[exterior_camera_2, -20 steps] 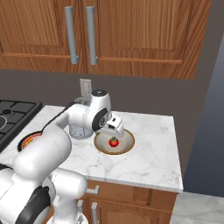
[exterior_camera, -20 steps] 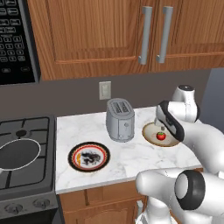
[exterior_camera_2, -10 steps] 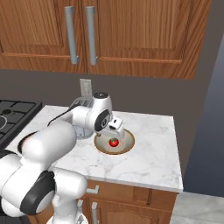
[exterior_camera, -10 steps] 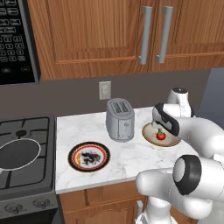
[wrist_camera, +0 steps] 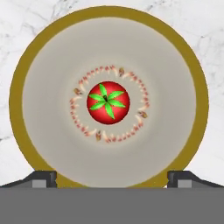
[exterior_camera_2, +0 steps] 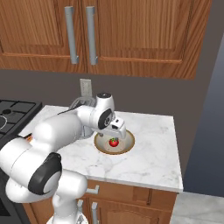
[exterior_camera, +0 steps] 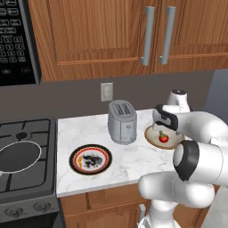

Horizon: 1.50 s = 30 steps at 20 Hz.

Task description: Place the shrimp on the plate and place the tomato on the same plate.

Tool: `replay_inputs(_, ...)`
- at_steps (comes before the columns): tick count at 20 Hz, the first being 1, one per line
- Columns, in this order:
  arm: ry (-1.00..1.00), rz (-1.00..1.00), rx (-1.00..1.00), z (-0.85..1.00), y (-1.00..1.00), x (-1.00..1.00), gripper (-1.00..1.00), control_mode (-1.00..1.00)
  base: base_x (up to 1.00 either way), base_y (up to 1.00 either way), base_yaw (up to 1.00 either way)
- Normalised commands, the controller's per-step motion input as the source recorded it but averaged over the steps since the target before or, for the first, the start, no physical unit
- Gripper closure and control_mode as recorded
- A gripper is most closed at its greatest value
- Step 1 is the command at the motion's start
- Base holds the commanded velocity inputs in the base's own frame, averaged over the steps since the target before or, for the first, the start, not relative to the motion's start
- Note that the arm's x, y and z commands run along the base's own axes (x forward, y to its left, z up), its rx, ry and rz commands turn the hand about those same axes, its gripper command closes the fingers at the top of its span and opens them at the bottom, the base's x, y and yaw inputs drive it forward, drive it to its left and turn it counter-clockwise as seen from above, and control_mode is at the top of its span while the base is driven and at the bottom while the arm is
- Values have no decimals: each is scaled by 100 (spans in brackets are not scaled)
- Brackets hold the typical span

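Hand view: open fingers (wrist_camera: 112, 177) sit short of the tomato (wrist_camera: 108, 102), centred in a tan dish (wrist_camera: 35, 57); left base view adds the plate (exterior_camera: 91, 159).

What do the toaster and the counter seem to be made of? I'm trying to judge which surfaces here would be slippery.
The toaster looks like brushed or satin metal: uniform silver-grey with soft highlights on its sides, though the render could equally be grey plastic. The counter looks like polished marble or a marble-look stone: white with faint grey veining and a smooth, even sheen.
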Motion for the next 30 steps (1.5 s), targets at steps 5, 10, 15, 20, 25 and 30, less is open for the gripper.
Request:
replay_inputs(5, 4, 0, 0, -21, 0, 17, -100, -100, 0, 0, 0)
replay_inputs(10, 3, 0, 0, -22, -2, 19, -100, -100, 0, 0, 0)
replay_inputs(15, 2, 0, 0, -20, -2, 10, -100, -100, 0, 0, 0)
replay_inputs(20, 0, 0, 0, -19, -6, 16, -100, -100, 0, 0, 0)
replay_inputs(25, 0, 0, 0, -18, -6, 21, -100, -100, 0, 0, 0)
replay_inputs(30, 0, 0, 0, -14, -5, 22, -100, -100, 0, 0, 0)
